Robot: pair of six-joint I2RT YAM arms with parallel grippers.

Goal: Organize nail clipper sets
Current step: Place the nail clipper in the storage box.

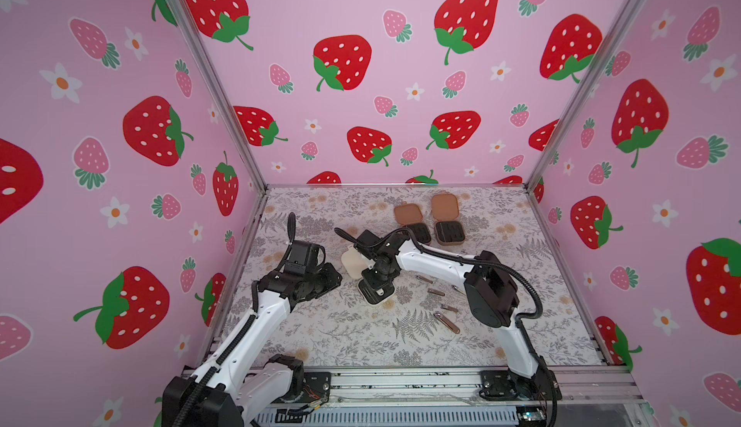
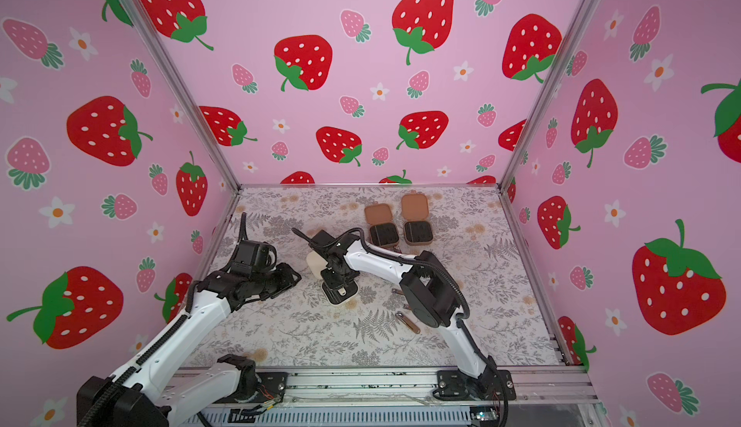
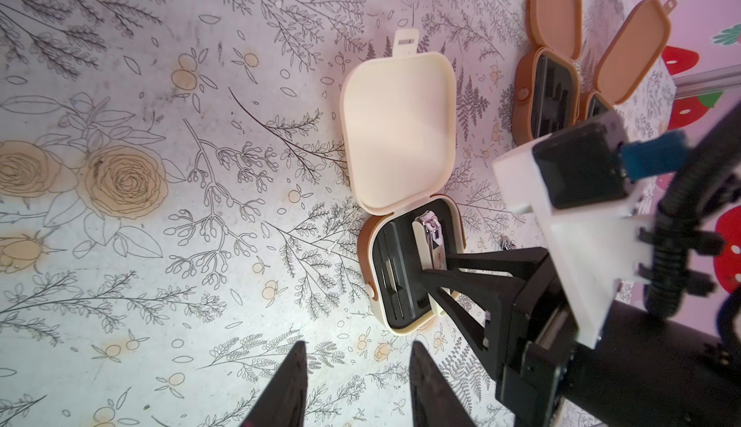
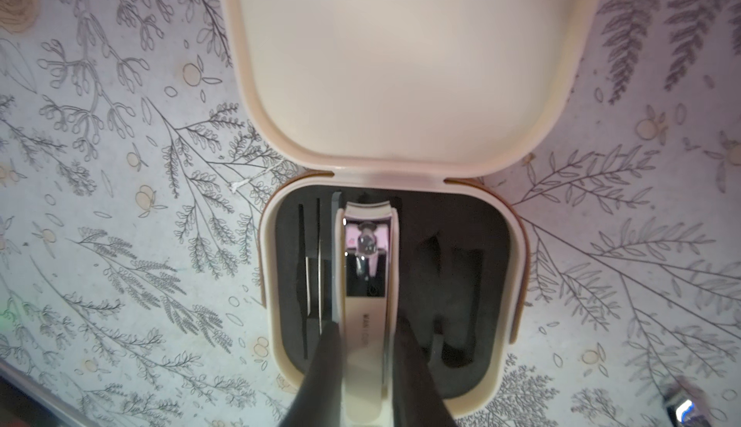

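Though both top views hide the grip, the right wrist view shows the right gripper (image 4: pixel 367 338) pinching a cream-and-silver metal nail clipper (image 4: pixel 367 244) within the black slotted inside of the open cream rounded-square case (image 4: pixel 401 64). Near that case, the left gripper (image 3: pixel 358 350) stands spread.

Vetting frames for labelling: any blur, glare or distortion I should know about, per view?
Right wrist: the right gripper jaws are dark, soft blobs; the nail clipper chrome mirrors pink; the cream case lid is near blown out. Left wrist: the left gripper jaws are blurred at the edge, table print sharp. Both top views: wide-angle splays the walls; loose metal tools tiny.
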